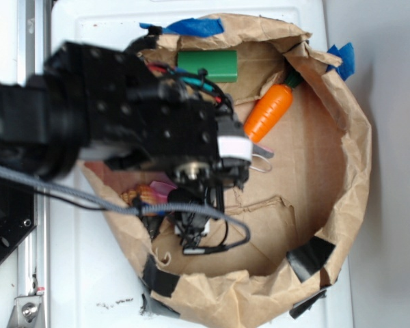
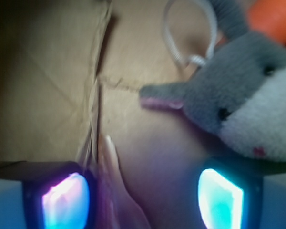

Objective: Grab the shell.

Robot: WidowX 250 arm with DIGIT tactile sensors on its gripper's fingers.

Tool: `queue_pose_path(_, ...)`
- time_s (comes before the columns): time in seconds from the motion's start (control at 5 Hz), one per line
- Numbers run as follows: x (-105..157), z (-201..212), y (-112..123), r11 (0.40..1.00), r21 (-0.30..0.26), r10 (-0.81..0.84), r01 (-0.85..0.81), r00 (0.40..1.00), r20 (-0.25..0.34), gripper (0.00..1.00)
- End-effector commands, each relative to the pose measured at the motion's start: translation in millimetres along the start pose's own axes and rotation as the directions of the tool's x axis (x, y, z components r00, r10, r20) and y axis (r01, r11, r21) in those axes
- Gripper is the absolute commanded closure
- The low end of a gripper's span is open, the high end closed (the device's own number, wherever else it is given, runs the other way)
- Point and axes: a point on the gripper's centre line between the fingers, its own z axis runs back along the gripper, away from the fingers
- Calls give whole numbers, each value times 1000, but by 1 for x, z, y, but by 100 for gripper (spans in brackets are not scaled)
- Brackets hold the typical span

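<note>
Tool (image 2: 143, 200) spread wide above brown paper (image 2: 47, 95). Shell (image 2: 115, 191) lies on paper between fingers, close to left finger (image 2: 66, 200), pale thin tail pointing away. Grey plush toy (image 2: 243, 100) beside right finger.

Exterior bright, arm blurred; wrist dim, soft-focused.

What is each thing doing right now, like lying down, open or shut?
Gripper: open, fingers either side of the shell's thin end.
Shell: lying on the cardboard, not gripped yet.
Carrot: lying slanted near the bag wall.
Green block: lying on its side.
Plush toy: lying beside the gripper.
Paper bag: open, rim rolled down.
</note>
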Motion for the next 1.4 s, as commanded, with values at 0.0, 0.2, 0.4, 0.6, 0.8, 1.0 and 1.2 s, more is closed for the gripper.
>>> queue_pose_path(0.0,-25,10,23,996,83,-28,27,1000,12,0)
queue_pose_path(0.2,-36,17,29,978,106,-179,179,984,-7,0)
queue_pose_path(0.4,-40,25,40,970,87,-229,228,973,7,0)
queue_pose_path(0.6,-38,28,42,968,90,-236,234,972,10,0)
queue_pose_path(0.8,-36,25,37,966,99,-241,241,970,-6,0)
queue_pose_path(1.0,-34,23,30,959,97,-269,268,963,-2,0)
queue_pose_path(1.2,-32,22,19,946,93,-314,311,949,11,0)
